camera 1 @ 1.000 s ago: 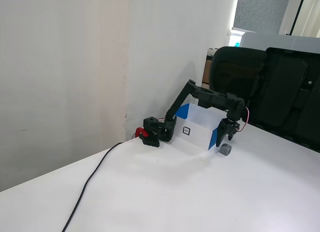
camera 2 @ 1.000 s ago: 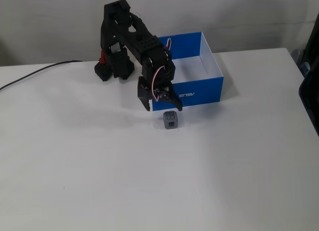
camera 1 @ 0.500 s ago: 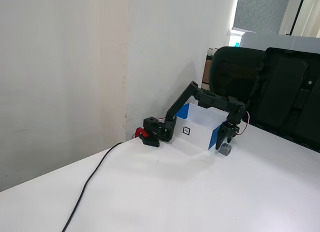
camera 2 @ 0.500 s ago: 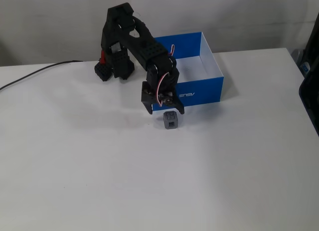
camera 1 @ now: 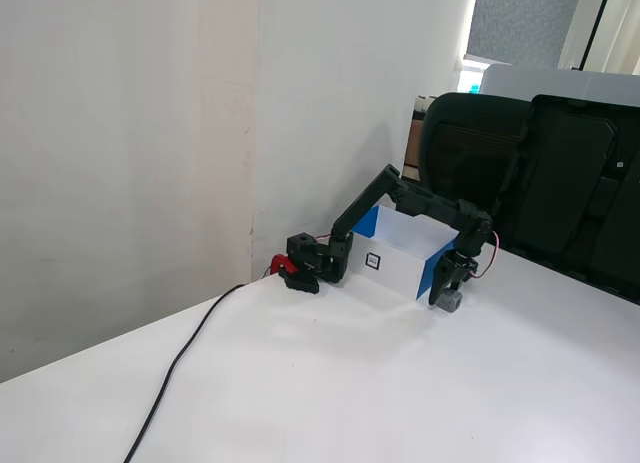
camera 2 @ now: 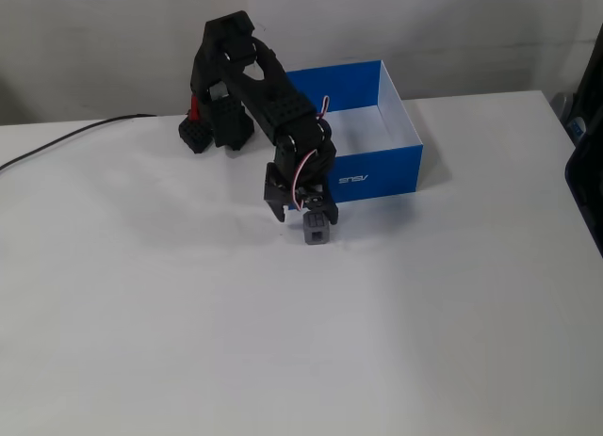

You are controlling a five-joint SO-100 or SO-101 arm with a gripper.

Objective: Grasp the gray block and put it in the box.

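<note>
We are seeing the hand reaching down onto the gray block, which is sitting on the white desk just in front of the box and its blue side. The fingers are sitting close around the block's top; whether they are gripping it, we cannot tell. In the other fixed view the hand is hiding only a small part of the block beside the box.
</note>
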